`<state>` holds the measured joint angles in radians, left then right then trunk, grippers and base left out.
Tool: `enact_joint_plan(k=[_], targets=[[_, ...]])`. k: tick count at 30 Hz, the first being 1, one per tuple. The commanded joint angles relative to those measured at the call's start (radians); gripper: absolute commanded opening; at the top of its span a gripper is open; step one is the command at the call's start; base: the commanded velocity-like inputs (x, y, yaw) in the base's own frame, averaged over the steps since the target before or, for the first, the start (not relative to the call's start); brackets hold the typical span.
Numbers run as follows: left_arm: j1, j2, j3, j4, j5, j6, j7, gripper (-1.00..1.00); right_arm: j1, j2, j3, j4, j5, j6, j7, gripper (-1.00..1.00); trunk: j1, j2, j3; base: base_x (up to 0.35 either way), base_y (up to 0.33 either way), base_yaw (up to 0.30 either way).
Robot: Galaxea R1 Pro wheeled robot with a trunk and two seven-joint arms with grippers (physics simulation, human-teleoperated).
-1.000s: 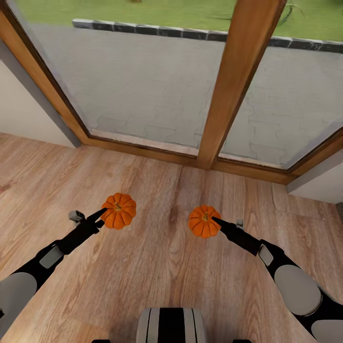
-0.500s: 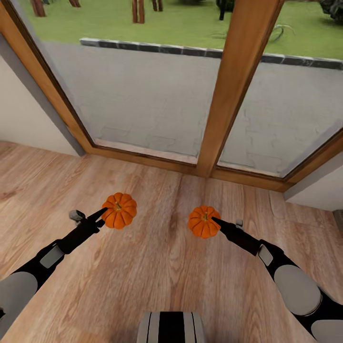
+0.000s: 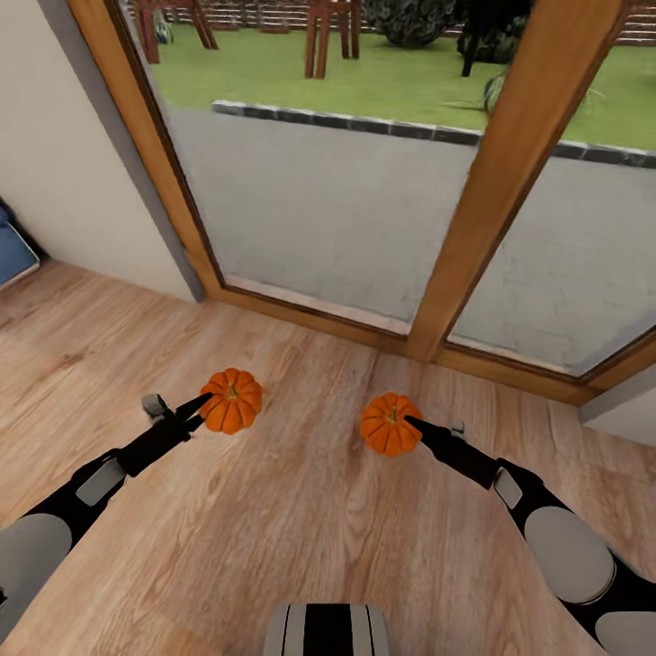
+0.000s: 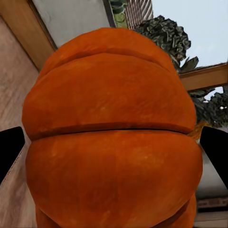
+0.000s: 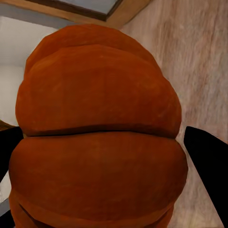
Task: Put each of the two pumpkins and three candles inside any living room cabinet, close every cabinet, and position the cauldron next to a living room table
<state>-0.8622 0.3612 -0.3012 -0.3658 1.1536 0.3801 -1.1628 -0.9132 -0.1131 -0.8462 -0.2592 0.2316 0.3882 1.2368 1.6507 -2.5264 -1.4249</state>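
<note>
Both arms reach forward and slightly inward from the robot's sides, black forearms rising out of grey upper segments. The left gripper [image 3: 211, 407] is clamped on a pumpkin [image 3: 231, 401] — its two dark fingers [image 4: 9, 152] press against opposite flanks in the left wrist view. The right gripper [image 3: 407, 423] mirrors it, closed around the other pumpkin [image 3: 390, 424] with fingertips [image 5: 206, 161] on either side. Both hold their loads above the floor — the two at roughly the same height.
</note>
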Motion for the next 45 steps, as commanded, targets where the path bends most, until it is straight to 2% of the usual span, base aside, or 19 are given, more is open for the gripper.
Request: enact_joint_plan(k=[1,18,23,27,45], targets=[[0.000,0.000,0.001,-0.001,0.000,0.000,0.001,-1.00,0.000,0.000,-0.001,0.000,0.000,0.000,0.000,-1.00,0.000,0.000,0.004,0.000,0.000,0.283],[0.000,0.004,-0.001,-0.016,-0.003,0.001,-0.002,-1.00,-0.001,0.001,-0.001,0.000,-0.001,0.000,0.000,-1.00,-0.008,0.004,0.070,0.000,0.000,0.283],[0.000,0.004,-0.001,-0.024,-0.042,0.002,-0.003,-1.00,0.000,0.001,-0.001,0.001,-0.001,0.000,0.000,-1.00,-0.010,0.005,0.089,0.000,0.000,0.277],[0.000,0.004,0.000,-0.025,-0.052,0.002,-0.004,-1.00,0.000,0.001,-0.001,0.001,-0.001,-0.001,0.000,-1.00,-0.012,0.006,0.105,0.000,0.000,0.268],[0.000,0.005,0.001,-0.025,-0.052,0.002,-0.005,-1.00,0.000,0.001,-0.001,0.003,0.000,-0.001,0.000,-1.00,-0.020,0.011,0.174,0.000,0.000,0.246]])
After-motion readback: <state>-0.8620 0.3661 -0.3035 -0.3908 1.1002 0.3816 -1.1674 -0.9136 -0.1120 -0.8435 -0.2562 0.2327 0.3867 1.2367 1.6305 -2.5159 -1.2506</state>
